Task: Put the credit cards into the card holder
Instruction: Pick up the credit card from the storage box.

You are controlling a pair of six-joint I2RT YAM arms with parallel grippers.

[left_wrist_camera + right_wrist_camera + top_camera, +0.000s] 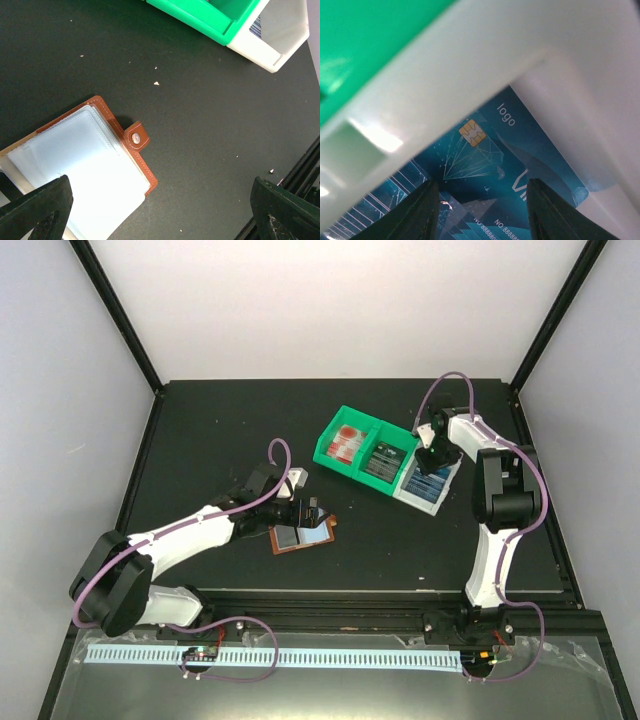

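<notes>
The card holder (300,537) lies open on the black table, brown leather with clear sleeves (80,160) and a snap tab (136,139). My left gripper (160,220) hovers just above its right edge, open wide, with nothing between its fingers (40,210). Blue credit cards (490,165) with a gold chip lie stacked in the white bin (485,60). My right gripper (482,212) reaches down into that bin (432,488), open, its dark fingertips straddling the top blue card. I cannot tell if they touch it. Red cards (347,442) and dark cards (384,461) sit in the green bin.
The green bin (333,430) and the white bin stand side by side at the back right, the green bin's wall (365,35) close beside my right gripper. The green corner (210,20) and white bin (280,35) lie beyond the holder. A black frame rail (400,597) runs along the table's near edge.
</notes>
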